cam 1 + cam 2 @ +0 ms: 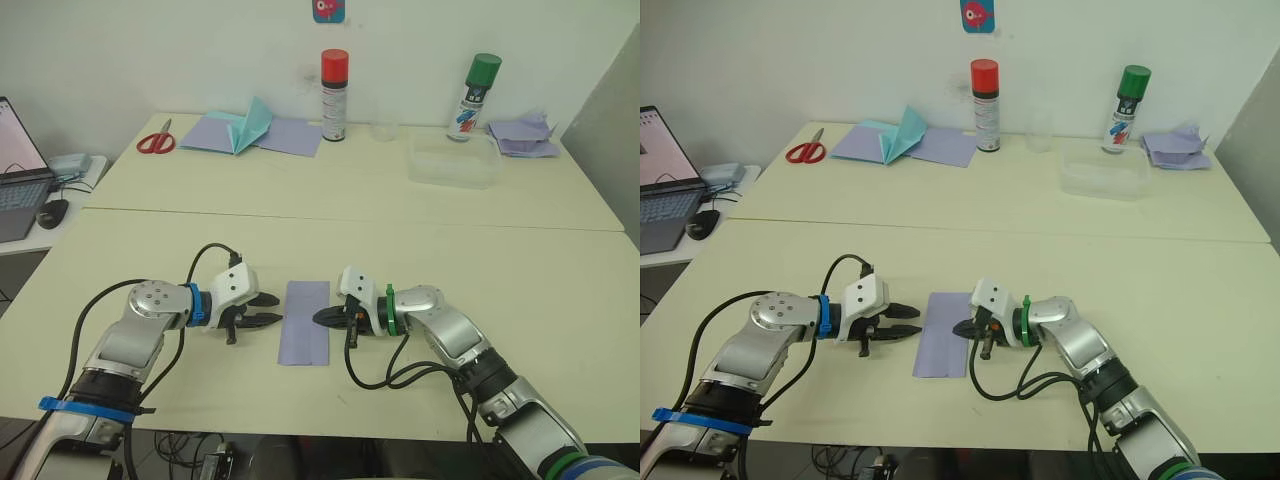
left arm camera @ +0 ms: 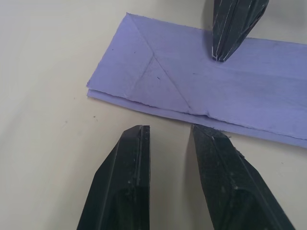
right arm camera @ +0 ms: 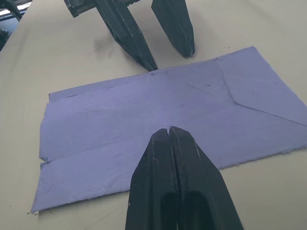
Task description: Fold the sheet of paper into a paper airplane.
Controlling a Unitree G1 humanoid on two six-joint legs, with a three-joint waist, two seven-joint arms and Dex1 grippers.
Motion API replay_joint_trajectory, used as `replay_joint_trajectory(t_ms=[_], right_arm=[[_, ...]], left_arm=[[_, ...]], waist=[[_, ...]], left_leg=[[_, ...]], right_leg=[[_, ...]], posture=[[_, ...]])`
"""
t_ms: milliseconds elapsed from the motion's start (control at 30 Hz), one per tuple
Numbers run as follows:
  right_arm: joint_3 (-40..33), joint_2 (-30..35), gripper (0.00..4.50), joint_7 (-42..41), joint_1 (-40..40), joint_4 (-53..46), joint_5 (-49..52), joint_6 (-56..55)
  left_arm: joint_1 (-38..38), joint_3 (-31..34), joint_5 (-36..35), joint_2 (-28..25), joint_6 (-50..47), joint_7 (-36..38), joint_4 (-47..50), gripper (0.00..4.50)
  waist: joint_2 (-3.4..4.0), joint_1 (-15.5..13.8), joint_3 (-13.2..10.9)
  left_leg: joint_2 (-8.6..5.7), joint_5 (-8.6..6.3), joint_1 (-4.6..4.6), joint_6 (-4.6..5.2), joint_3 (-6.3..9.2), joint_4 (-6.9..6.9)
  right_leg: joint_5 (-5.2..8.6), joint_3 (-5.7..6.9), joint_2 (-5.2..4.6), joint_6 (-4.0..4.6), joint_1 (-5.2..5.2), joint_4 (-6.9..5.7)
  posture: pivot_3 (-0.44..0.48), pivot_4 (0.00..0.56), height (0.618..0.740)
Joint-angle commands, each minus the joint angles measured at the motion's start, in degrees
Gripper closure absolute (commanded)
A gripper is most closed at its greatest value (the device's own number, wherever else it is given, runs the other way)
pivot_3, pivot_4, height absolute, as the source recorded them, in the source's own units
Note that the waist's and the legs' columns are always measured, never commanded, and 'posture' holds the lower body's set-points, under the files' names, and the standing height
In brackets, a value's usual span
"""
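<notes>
Right between my two grippers on the counter [image 1: 420,230] sits the sheet of paper [image 1: 305,322], already folded into a long narrow strip. Its long axis runs straight away from me, so both arms come at it from the sides, across its width. My right gripper [image 1: 320,318] is the closer one: jaws pinched fully together, holding nothing, tip resting over the strip's right edge. My left gripper [image 1: 275,310] sits just off the open left edge with its jaws a bit apart, also empty, not touching the paper as far as I can tell. Diagonal creases show at one end of the strip. My guess is the right one pins while the left gets under that open edge.
</notes>
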State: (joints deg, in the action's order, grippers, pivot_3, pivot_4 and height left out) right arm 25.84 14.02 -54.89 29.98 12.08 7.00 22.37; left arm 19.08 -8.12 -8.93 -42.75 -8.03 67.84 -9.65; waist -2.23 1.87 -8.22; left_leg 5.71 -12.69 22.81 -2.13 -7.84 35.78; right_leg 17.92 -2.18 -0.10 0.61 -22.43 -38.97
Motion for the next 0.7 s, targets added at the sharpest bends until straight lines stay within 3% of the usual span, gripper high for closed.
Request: replay_joint_trajectory(t_ms=[33, 700], right_arm=[[-0.49, 1.03, 4.50, 2.84, -0.75, 2.74, -2.61, 2.09], [-0.73, 1.11, 4.50, 3.47, -1.46, 1.90, -2.59, 2.36]], left_arm=[[0.96, -0.41, 0.89, 0.43, 1.37, -0.18, -0.20, 2.81], [5.20, 1.09, -0.65, -0.41, -0.34, 2.99, -1.48, 2.81]], waist=[[0.00, 0.00, 0.00], [-0.01, 0.00, -0.01]], left_leg=[[0.00, 0.00, 0.00, 0.00, -0.01, 0.00], [0.00, 0.00, 0.01, 0.00, -0.02, 0.01]], right_leg=[[0.00, -0.01, 0.00, 0.00, 0.00, 0.00], [0.03, 0.01, 0.02, -0.06, 0.00, -0.01]], posture=[[0.000, 0.150, 0.740], [0.000, 0.150, 0.740]])
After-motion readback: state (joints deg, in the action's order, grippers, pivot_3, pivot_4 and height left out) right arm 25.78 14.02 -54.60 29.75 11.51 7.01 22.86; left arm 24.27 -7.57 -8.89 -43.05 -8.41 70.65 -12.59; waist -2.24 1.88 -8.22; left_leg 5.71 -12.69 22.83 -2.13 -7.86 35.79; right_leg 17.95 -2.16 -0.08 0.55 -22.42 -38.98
